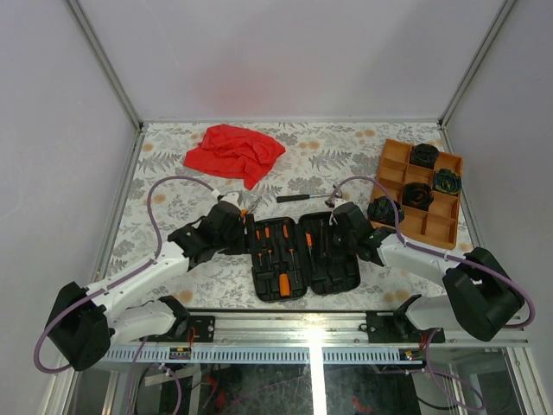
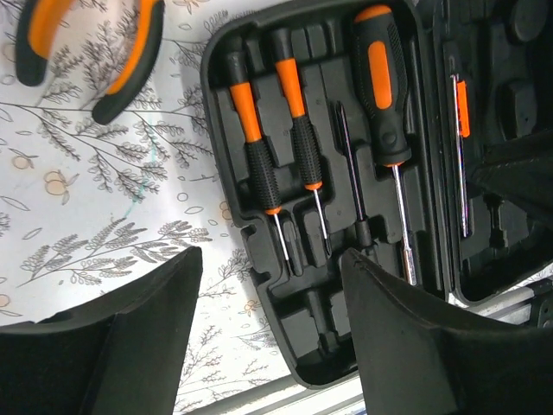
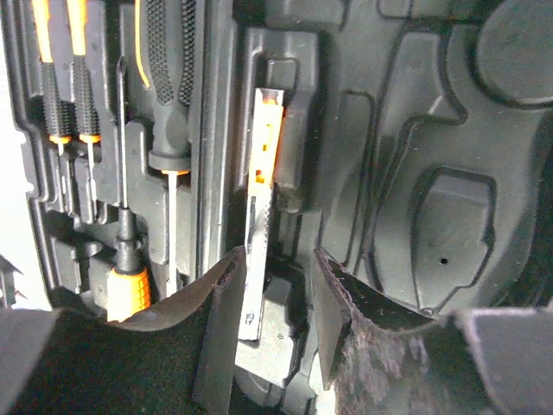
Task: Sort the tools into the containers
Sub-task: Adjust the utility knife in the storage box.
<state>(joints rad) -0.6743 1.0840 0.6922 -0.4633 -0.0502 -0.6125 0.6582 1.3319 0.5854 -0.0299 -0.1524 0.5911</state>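
Screwdrivers (image 2: 251, 130) are sitting in the black case (image 1: 341, 264) and coiled bundles (image 1: 424, 155) are lying in the orange tray (image 1: 441, 227); pliers (image 2: 86, 52) and hammer (image 1: 298, 198) are lying on the table (image 1: 173, 177) (unsorted, I judge). The left gripper (image 2: 270, 259) and right gripper (image 3: 276, 259) are hovering over the case, fingers apart, empty

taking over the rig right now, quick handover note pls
Left gripper: open, empty, over the black ribbed plastic tool case's left edge.
Right gripper: open, straddling a slim steel-and-orange tool lying in the case.
Done: orange-and-black screwdrivers slotted in case; dark coiled bundles in the orange compartment tray.
Left: orange-handled pliers and black-handled hammer lie on the table.
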